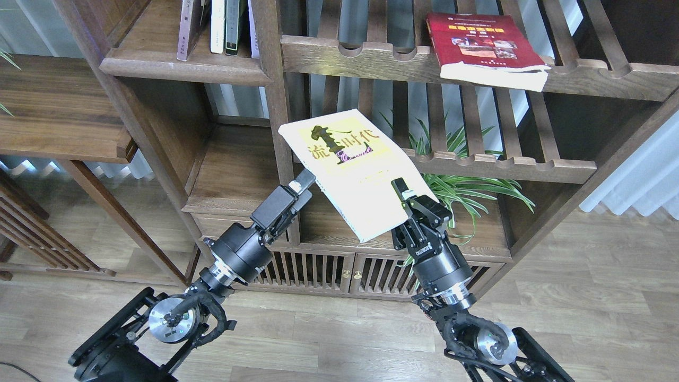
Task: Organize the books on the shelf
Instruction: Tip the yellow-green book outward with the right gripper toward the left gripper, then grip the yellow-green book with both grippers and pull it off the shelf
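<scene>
Yellow-green book (356, 172) is up in the air, tilted, our right gripper (407, 199) clenched on its lower right corner. It hangs in front of the dark centre post (276, 106), between the solid brown shelf (233, 175) on the left and the notched slatted rack (504, 164) on the right. Our left gripper (300, 185) sits just beside the book's lower left edge, maybe touching it; fingers are seen end-on, so we can't tell if they're parted or closed.

Progress, as we judge it: early to mid. One book in transit, not yet placed. Thick red book (482, 45) lies flat on the upper slatted rack, front edge overhanging, so that one's left to do. A few upright books (217, 26) stand on the upper left board, but we can't tell whether they count.

Room to move: the solid shelf bay looks bare and open, w/ posts both sides and the board above as a ceiling. Book's top left corner overlaps the centre post in this view, so it prob. needs swinging left and clear of the post before going in. Spider plant (467, 185) leaves sit close behind the right wrist; brushing them seems possible.
</scene>
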`<state>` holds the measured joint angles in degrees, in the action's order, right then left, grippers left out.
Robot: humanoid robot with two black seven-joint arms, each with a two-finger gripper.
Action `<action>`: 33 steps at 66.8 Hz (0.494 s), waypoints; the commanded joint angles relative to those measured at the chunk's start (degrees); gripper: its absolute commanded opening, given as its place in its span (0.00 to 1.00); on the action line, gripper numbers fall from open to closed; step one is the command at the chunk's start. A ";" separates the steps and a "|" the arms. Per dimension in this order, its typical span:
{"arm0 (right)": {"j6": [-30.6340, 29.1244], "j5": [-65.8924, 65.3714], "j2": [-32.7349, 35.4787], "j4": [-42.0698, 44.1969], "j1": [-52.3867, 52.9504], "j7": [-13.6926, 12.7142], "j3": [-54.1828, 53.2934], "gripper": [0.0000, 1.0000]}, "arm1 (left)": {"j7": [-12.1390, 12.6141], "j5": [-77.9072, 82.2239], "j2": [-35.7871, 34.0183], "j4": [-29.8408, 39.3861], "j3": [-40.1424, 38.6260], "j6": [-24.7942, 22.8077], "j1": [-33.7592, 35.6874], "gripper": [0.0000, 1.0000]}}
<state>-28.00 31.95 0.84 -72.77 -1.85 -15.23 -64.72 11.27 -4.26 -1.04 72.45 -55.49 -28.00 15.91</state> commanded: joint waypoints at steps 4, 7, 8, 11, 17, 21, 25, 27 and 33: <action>0.00 -0.58 0.39 0.09 0.00 -2.70 0.82 0.05 | 0.07 -0.49 -0.37 0.41 -0.41 0.00 0.00 0.94; 0.00 -0.75 0.48 0.35 0.00 -3.32 0.82 0.05 | 0.07 -1.01 -0.45 0.49 -0.50 0.00 0.00 0.94; 0.00 -0.84 0.48 0.44 0.00 -3.41 0.82 0.05 | 0.07 -1.28 -0.45 0.58 -0.41 0.00 0.00 0.93; 0.00 -1.10 0.57 0.53 0.00 -3.67 0.82 0.05 | 0.16 -1.98 -0.98 0.85 -0.23 0.00 0.00 0.92; 0.00 -1.10 0.83 0.53 -0.09 -3.85 0.82 0.05 | 0.16 -3.56 -3.17 1.29 0.47 0.00 0.00 0.91; 0.00 -1.10 0.83 0.53 0.00 -4.20 1.00 0.05 | 0.16 -4.00 -4.05 1.37 0.82 0.00 0.00 0.90; 0.00 -1.10 0.83 0.53 0.00 -4.81 1.09 0.05 | 0.07 -4.09 -5.11 1.37 1.00 0.00 -0.09 0.90; 0.00 -1.10 0.83 0.53 0.00 -5.52 2.23 0.05 | 0.16 -4.18 -6.52 1.55 1.09 0.00 -0.17 0.91; 0.00 -1.10 0.74 0.53 0.09 -5.60 3.64 0.05 | 0.16 -4.27 -7.75 1.81 1.17 0.00 -0.53 0.89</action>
<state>-28.00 30.85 1.68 -72.25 -1.86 -20.32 -62.79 11.42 -8.36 -7.01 73.97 -54.48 -28.00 15.79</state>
